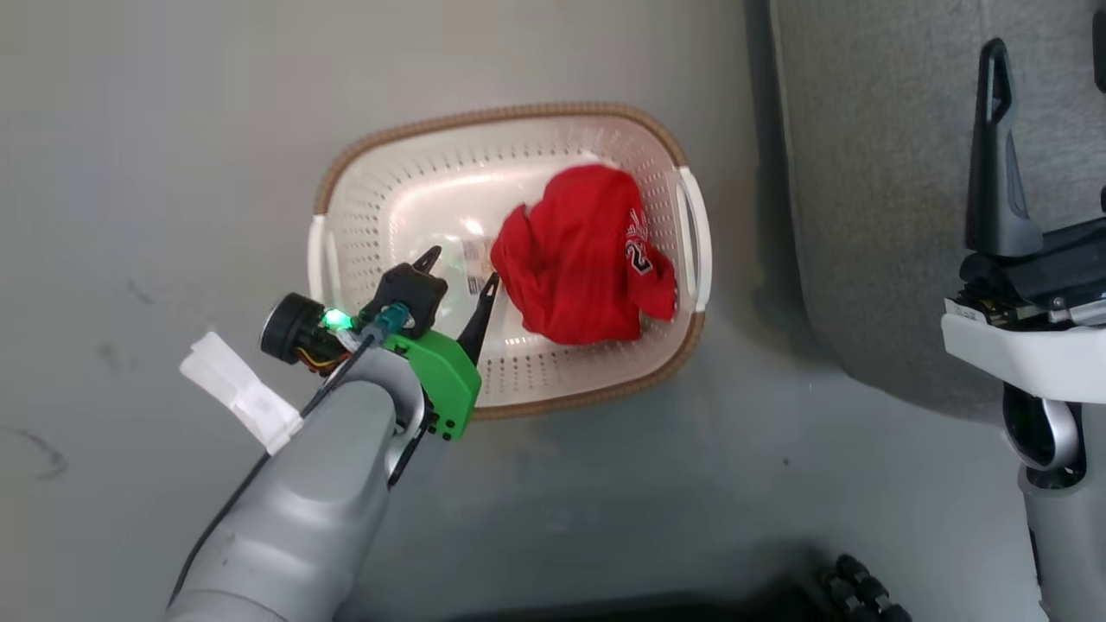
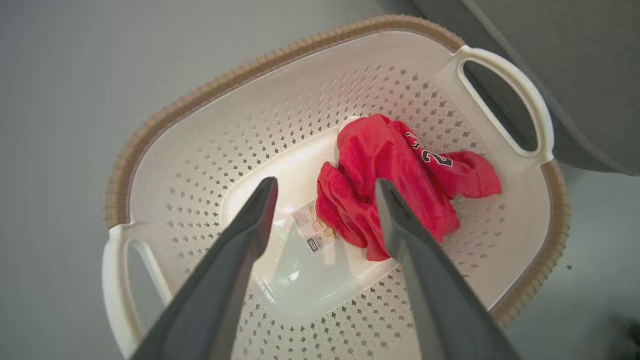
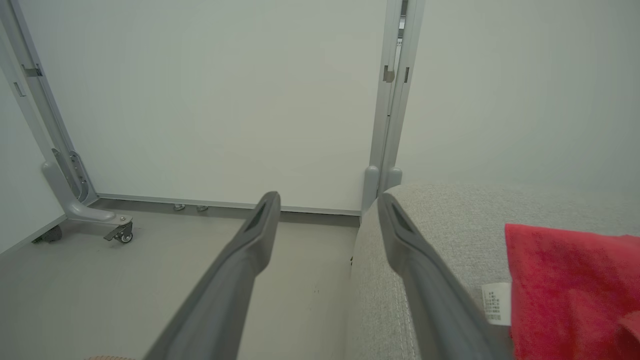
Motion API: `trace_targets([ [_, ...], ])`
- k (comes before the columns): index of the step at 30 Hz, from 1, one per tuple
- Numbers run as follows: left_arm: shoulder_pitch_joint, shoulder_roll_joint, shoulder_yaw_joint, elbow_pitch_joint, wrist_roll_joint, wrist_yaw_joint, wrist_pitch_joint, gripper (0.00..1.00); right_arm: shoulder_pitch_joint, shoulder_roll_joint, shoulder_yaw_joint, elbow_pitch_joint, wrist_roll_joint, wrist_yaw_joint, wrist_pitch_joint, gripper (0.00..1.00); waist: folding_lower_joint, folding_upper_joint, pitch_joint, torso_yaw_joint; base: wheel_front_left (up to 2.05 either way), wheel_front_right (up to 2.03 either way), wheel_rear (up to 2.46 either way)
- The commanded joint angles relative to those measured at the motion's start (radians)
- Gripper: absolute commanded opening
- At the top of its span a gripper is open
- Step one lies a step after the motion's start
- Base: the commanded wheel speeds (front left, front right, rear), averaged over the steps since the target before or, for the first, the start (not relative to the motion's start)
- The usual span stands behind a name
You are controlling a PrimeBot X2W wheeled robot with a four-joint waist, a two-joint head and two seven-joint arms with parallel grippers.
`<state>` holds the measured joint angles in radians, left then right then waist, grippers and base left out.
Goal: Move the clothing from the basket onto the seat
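Left gripper [image 2: 326, 184]: your claw hangs above the basket [image 1: 518, 112], jaws spread fully with nothing between them. One finger is over the cloth's edge, the other over the bare basket floor.
Red garment [image 1: 579, 259]: one crumpled bundle lies in the half of the basket nearer the seat, up against the wall on that side.
Seat [image 1: 873, 173]: it stands just beside the basket without touching it. A second red garment [image 3: 565, 285] lies on it, white tag showing.
Right gripper [image 3: 328, 196]: wide open and empty over the seat's edge, well apart from the basket.
Step in hand: most likely you are reaching for the last piece.
Aim: shift toward the bundle's thick middle so both fingers straddle a raised fold, not bare plastic.
Descent: keep the jaws wide until cloth sits deep between them, then close.
Lift: go straight up until the trailing cloth clears the rim. This light basket may drag along if fabric snags the perforations.
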<state>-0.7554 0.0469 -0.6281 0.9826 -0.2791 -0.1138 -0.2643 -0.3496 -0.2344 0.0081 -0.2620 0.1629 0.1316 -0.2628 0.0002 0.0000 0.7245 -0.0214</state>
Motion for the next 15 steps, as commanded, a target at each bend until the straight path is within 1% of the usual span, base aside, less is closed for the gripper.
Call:
trace_targets([
  [1, -0.049, 0.006, -0.018, 0.029, -0.027, -0.006, 0.0, 1.0, -0.025, 0.007, 0.008, -0.013, -0.01, -0.002, -0.003, 1.0, -0.0002, 0.0, 0.177, -0.079, 0.0, 0.0, 0.0],
  [7, -0.14, 0.007, -0.077, 0.136, -0.136, -0.014, 0.018, 1.0, -0.059, 0.034, 0.045, -0.023, -0.007, -0.002, -0.003, 1.0, -0.0002, 0.0, 0.241, -0.119, 0.0, 0.0, 0.0],
  [11, -0.189, 0.007, -0.102, 0.182, -0.179, -0.016, 0.031, 1.0, -0.076, 0.055, 0.071, -0.02, -0.009, -0.002, -0.003, 1.0, -0.0002, 0.0, 0.271, -0.149, 0.0, 0.0, 0.0],
  [15, -0.226, 0.007, -0.126, 0.229, -0.184, -0.003, 0.026, 1.0, -0.09, 0.072, 0.084, -0.012, -0.015, -0.002, -0.003, 1.0, -0.0002, 0.0, 0.295, -0.175, 0.0, 0.0, 0.0],
])
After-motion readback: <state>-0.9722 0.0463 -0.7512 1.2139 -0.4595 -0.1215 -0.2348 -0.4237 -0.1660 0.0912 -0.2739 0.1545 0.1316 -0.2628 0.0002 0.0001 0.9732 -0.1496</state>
